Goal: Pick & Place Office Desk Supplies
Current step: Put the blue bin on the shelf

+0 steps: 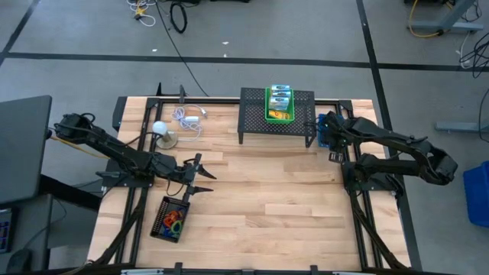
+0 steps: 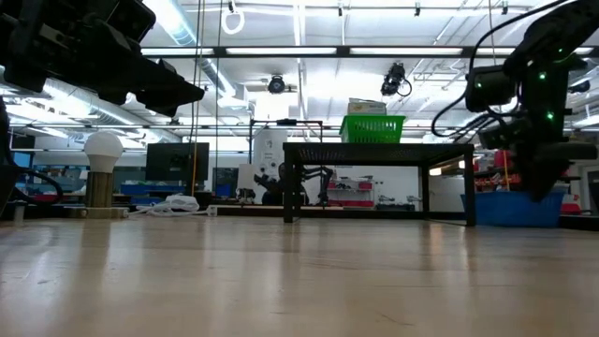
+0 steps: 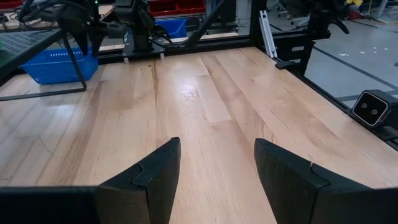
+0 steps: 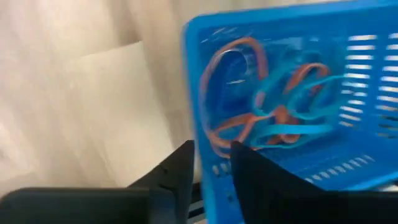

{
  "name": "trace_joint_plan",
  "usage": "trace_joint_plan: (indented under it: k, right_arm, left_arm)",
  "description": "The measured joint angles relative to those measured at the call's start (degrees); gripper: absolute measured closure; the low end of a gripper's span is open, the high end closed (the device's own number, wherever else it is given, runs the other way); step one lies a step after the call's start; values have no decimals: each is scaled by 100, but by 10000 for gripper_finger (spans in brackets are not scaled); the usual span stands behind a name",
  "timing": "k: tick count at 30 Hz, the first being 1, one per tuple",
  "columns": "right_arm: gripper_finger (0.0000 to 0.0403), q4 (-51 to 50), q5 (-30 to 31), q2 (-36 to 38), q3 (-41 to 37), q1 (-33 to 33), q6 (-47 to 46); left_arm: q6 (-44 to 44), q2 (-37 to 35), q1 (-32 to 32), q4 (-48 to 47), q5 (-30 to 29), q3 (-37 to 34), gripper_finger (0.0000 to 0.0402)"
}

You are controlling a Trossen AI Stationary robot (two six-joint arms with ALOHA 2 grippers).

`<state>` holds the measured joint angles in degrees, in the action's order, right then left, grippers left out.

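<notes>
Light blue and white boxes [image 1: 280,96] stand in a green basket [image 1: 279,113] on top of a black mesh stand [image 1: 256,114]. Coloured loops [image 1: 173,221] lie in a black tray [image 1: 163,212] near the table's near-left corner. My left gripper [image 1: 205,174] hovers open just beyond that tray, over bare wood [image 3: 217,162]. My right gripper [image 4: 211,163] is down at a blue basket [image 4: 298,93] right of the stand [image 1: 322,137], which holds orange and blue loops [image 4: 261,106]. My right gripper is closing on the blue basket's side wall near a corner [image 4: 198,134]. One finger [image 4: 180,168] is outside the wall and one finger [image 4: 255,171] inside. It comes from above, pointing down. In the low view the basket [image 2: 505,208] rests on the table.
A white ball on a stand [image 1: 159,128] and a coiled white cable [image 1: 189,118] sit at the far left. The black stand takes up the far middle. Bare wood [image 1: 275,198] lies open across the table's middle and near side.
</notes>
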<state>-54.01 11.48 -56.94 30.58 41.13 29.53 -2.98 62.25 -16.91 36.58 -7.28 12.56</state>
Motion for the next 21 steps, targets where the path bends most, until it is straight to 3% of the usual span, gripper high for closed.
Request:
trace_joint_plan:
  k: [9,21]
  right_arm:
    - [386,29,-108,39,-70,-27,308]
    - [394,-403,3,301,275,-81,-263]
  left_arm:
    - [15,1,0,0,91,0,189]
    - [13,-1,0,0,95,-1,189]
